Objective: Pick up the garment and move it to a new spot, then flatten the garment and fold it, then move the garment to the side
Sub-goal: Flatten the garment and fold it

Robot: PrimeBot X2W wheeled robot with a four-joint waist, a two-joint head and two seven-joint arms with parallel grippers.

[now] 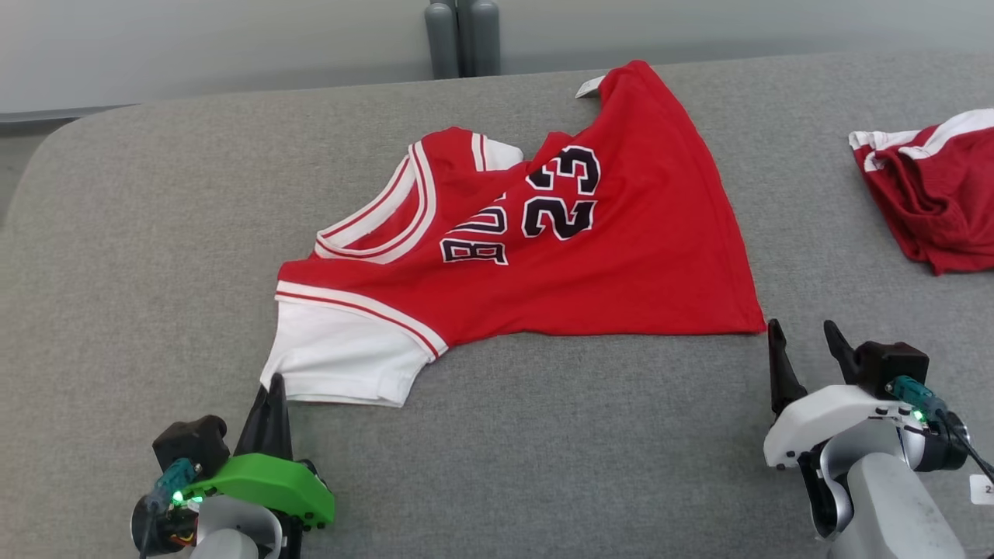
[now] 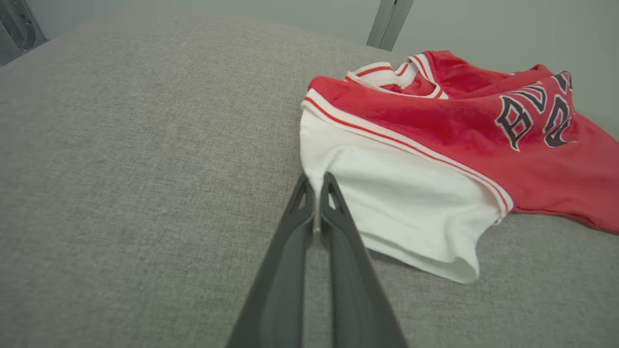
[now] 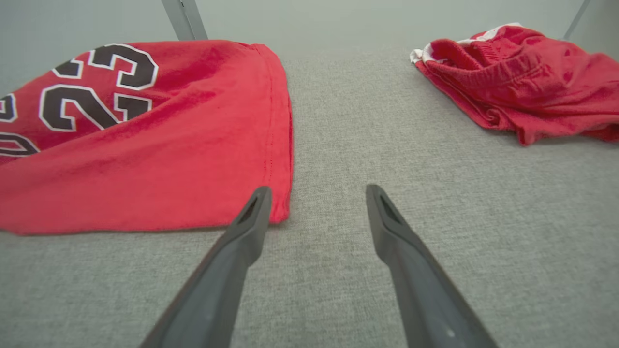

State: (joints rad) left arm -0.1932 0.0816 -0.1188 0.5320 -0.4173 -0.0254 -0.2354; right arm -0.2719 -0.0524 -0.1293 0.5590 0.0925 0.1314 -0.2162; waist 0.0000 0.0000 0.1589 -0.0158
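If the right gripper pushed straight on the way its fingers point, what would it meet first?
Probably the jersey: one finger of the open right gripper is at its hem corner. Between the fingers lies bare grey surface, with the red shorts off to the side. Height is unclear.

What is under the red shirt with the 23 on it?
The red shirt lies on the grey surface, which shows all around it. Its top part is folded over itself, hiding some letters. Whether anything else lies beneath cannot be seen.
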